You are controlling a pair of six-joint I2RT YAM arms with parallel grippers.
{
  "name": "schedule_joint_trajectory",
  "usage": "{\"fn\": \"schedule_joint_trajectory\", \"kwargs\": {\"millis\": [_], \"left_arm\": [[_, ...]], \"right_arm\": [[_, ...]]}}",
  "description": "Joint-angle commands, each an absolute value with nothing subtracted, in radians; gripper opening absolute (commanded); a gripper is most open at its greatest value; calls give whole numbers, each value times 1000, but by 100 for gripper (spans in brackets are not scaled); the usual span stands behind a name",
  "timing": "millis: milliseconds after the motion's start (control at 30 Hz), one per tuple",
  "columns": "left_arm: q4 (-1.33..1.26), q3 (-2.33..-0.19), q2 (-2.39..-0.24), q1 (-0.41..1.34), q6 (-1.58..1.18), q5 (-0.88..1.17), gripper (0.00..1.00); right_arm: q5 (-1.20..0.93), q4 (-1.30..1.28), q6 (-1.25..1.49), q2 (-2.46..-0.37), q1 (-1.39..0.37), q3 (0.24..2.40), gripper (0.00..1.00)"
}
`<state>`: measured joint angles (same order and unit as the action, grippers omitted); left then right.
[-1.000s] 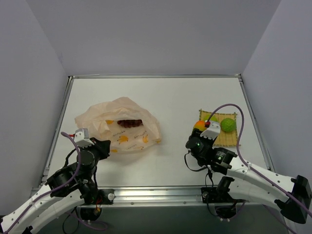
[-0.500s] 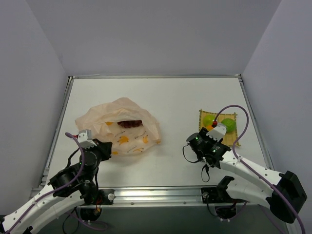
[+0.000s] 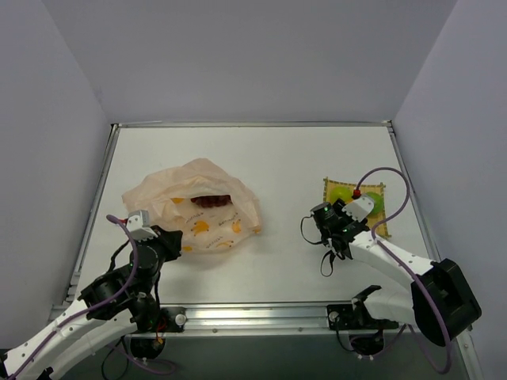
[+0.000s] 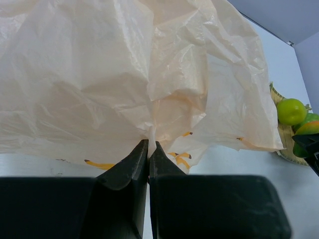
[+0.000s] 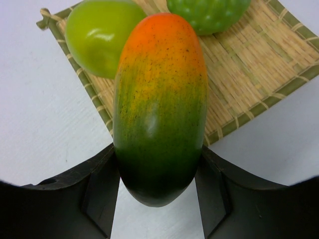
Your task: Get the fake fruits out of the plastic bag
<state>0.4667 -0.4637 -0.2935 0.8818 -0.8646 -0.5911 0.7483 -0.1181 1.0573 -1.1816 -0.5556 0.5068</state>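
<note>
Top external view first: the right arm had swung in over the second I watched. The mango had been held off the near-left corner of the yellow woven mat [image 3: 379, 224]; by this moment the wrist sat right at the mat's edge and covered the fruit from above.

The right wrist camera showed it better. The right jaws stood half apart and gripped the mango [image 5: 159, 99] by its dark green end. Its orange tip reached over the mat's border, close beside a smooth lime-green fruit [image 5: 94, 37]. A second, bumpier green fruit [image 5: 209, 12] lay further in. I could not tell whether the mango was touching the weave yet.

On the other side nothing had shifted. The left jaws were pinched tight on a fold at the near edge of the plastic bag [image 3: 194, 198], as the left wrist view made plain. The bag lay crumpled on the left of the tabletop [image 3: 285, 158], well apart from the mat.

To my eye that made the mango the third fruit nearly delivered, wanting only to be let go. The grape bunch [image 3: 211, 199] was the one left, a dark shape showing in the open mouth of the bag.
</note>
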Motion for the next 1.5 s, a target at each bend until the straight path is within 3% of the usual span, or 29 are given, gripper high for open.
{"fn": "schedule_joint_trajectory", "kwargs": {"millis": [0,100,200,433,633,767,800,900,933,1033,1100,1133,1300,1467], "left_arm": [[465,-512,-313,879,-845,-592,2],[468,-515,-313,881,-845,-597,3],[483,-525,-307,881,-845,-604,2],[528,-538,-287,881,-848,-618,3],[543,-571,-296,881,-835,-634,2],[572,-603,-296,880,-816,-661,2],[581,-609,-295,881,-816,-669,2],[617,-612,-284,881,-822,-686,2],[632,-609,-282,881,-828,-687,2],[659,-604,-284,881,-859,-681,2],[670,-591,-285,881,-879,-681,2],[682,-585,-284,881,-888,-683,2],[710,-563,-284,881,-922,-686,2],[719,-569,-290,879,-925,-690,2]], "right_arm": [[733,-34,1011,-1193,-502,492,26],[689,-11,974,-1200,-456,488,37],[658,20,960,-1210,-434,492,56],[624,35,942,-1160,-434,465,78],[575,6,878,-1054,-454,480,79],[624,-87,824,-930,-572,549,79],[630,-86,806,-904,-603,576,78],[534,-3,669,-925,-724,620,60],[503,73,593,-974,-797,659,47],[448,168,485,-1118,-947,772,33],[425,195,382,-1225,-1086,845,30],[448,213,361,-1256,-1129,909,21],[269,351,233,-1431,-1203,1000,11],[91,354,143,-1646,-1118,1142,13]]}}
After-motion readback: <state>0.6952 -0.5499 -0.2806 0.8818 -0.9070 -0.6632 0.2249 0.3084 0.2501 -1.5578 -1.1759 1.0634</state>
